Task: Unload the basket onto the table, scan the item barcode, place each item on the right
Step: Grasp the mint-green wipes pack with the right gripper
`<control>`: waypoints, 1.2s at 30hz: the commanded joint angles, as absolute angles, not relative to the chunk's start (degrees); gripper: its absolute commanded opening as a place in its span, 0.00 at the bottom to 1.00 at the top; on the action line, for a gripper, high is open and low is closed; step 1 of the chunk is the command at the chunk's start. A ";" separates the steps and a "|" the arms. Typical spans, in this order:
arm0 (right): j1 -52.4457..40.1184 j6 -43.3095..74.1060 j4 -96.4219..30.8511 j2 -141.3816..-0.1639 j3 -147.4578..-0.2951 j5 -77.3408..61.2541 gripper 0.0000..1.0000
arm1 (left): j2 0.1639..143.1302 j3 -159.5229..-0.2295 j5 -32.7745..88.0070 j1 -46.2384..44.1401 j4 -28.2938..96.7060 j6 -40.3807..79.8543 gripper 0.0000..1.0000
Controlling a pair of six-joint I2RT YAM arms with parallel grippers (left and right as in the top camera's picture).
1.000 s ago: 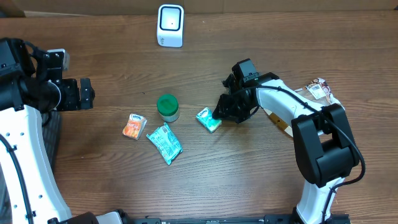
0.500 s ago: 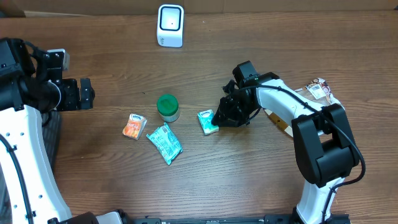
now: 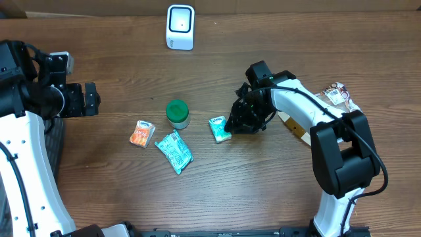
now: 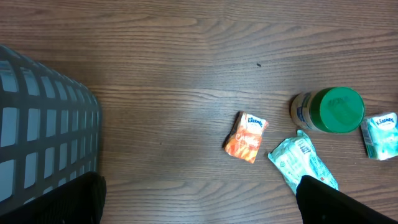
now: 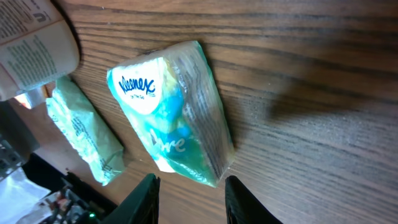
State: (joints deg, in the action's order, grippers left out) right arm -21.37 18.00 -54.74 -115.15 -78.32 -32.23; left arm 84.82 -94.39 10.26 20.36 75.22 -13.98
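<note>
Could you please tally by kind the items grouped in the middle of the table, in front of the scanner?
Kleenex packs: 2 (orange pack, teal pack)
Pouch: 1
Jar: 1
Total: 4

lab checkout bench: scanner (image 3: 180, 26), basket (image 4: 37, 137)

One white boxy barcode scanner (image 3: 180, 26). One round green-lidded jar (image 3: 177, 113). Two small soft tissue packs: orange Kleenex pack (image 3: 141, 133), teal Kleenex pack (image 3: 220, 128). One larger teal crinkled plastic packet (image 3: 173, 151). One grey mesh basket (image 4: 37, 124). One small printed packet (image 3: 339, 94), far right.
</note>
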 commanded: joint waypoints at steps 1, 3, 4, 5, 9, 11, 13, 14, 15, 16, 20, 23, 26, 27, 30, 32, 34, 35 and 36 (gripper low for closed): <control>-22.68 16.23 -53.87 -114.89 -76.75 -30.68 0.31 | 85.12 -94.98 10.11 20.56 75.13 -15.42 1.00; -22.94 16.23 -53.15 -114.89 -75.59 -30.72 0.31 | 85.12 -94.98 10.11 20.56 75.16 -15.42 1.00; -23.05 16.25 -52.84 -114.89 -75.18 -30.94 0.31 | 85.12 -94.98 10.11 20.56 75.16 -15.42 1.00; -23.14 16.25 -52.66 -114.89 -74.89 -31.07 0.31 | 85.12 -94.98 10.11 20.56 75.13 -15.42 1.00; -23.44 16.45 -51.75 -114.89 -74.28 -31.18 0.31 | 85.12 -94.98 10.11 20.56 75.13 -15.42 1.00; -23.53 16.49 -51.40 -114.89 -74.22 -31.18 0.31 | 85.12 -94.98 10.11 20.56 75.16 -15.42 1.00; -23.57 16.75 -50.87 -114.89 -74.19 -31.16 0.31 | 85.12 -94.98 10.11 20.56 75.16 -15.42 1.00; -23.57 17.21 -50.61 -114.89 -74.19 -31.14 0.31 | 85.12 -94.98 10.11 20.56 75.13 -15.42 1.00; -23.57 17.72 -50.28 -114.89 -74.19 -31.14 0.31 | 85.12 -94.98 10.11 20.56 75.16 -15.42 1.00; -23.57 17.76 -50.13 -114.89 -74.19 -31.11 0.31 | 85.12 -94.98 10.11 20.56 75.13 -15.42 1.00; -24.05 19.75 -46.72 -114.93 -71.37 -30.89 0.31 | 85.12 -94.98 10.11 20.56 75.16 -15.42 0.99; -24.05 19.94 -45.87 -114.93 -71.13 -30.89 0.30 | 85.12 -94.98 10.11 20.56 75.16 -15.42 1.00; -24.05 21.23 -44.95 -115.00 -71.07 -29.82 0.24 | 85.12 -94.98 10.11 20.56 75.16 -15.42 1.00; -24.05 22.15 -44.66 -115.00 -71.05 -29.12 0.22 | 85.12 -94.98 10.11 20.56 75.13 -15.42 0.99; -24.05 22.76 -43.72 -115.02 -70.76 -28.69 0.15 | 85.12 -94.98 10.11 20.56 75.16 -15.42 1.00; -24.05 22.76 -43.75 -115.02 -70.76 -28.69 0.08 | 85.12 -94.98 10.11 20.56 75.16 -15.42 1.00; -24.05 22.76 -43.75 -115.02 -70.76 -28.73 0.04 | 85.12 -94.98 10.11 20.56 75.16 -15.42 1.00; -24.05 22.76 -43.75 -115.02 -70.76 -28.75 0.04 | 85.12 -94.98 10.11 20.56 75.16 -15.42 1.00; -24.05 22.70 -43.77 -115.02 -70.78 -29.02 0.04 | 85.12 -94.98 10.11 20.56 75.16 -15.42 0.99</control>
State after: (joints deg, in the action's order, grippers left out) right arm -23.77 22.24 -44.10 -115.15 -71.50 -30.65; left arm 84.84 -94.39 10.26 20.36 75.24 -13.98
